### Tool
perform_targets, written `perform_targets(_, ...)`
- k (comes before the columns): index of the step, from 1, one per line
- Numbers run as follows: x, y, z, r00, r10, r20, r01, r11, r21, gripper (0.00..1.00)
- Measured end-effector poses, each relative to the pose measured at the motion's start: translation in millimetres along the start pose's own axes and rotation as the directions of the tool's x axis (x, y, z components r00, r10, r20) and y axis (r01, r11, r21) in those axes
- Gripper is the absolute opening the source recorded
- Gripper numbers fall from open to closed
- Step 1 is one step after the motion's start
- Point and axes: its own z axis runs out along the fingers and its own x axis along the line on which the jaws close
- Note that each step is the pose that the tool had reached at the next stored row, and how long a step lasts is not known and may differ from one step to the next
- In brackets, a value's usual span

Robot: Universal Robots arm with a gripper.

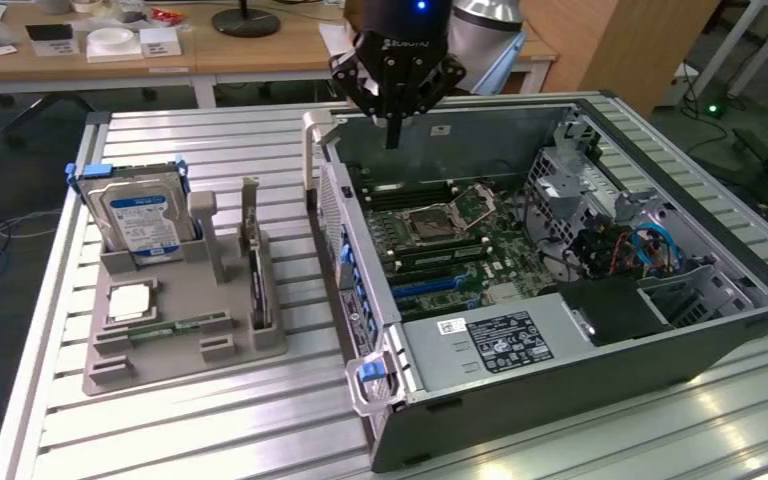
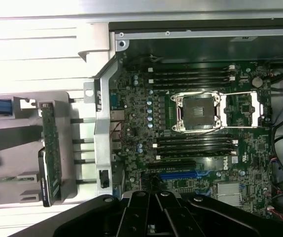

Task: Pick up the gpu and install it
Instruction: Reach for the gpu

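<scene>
The gpu point(image 1: 260, 285) stands on edge in a slot of the grey holder point(image 1: 184, 350) on the exterior view's left, a thin green card with a black fan side. In the wrist view the gpu point(image 2: 50, 160) is seen edge-on beside the case wall. My gripper point(image 1: 391, 140) hangs above the far end of the open computer case point(image 1: 598, 350), over the motherboard point(image 1: 451, 240), well apart from the card. Its fingers point(image 2: 149, 210) are shut together with nothing between them. A blue expansion slot point(image 2: 178, 175) lies on the motherboard point(image 2: 131, 123) well below the fingertips.
A hard drive with a blue label point(image 1: 144, 215) stands upright in the holder, and a memory stick point(image 1: 177, 327) and a chip point(image 1: 131, 300) lie in it. The case's tall side wall point(image 1: 337, 230) rises between holder and motherboard. Desks with clutter stand behind.
</scene>
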Motion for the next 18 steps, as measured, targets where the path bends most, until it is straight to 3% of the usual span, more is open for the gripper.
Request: perform_targets(18, 23.9, -1.9, -0.6, 1.0, 0.0, 0.0, 0.0, 1.0, 0.0, 0.11)
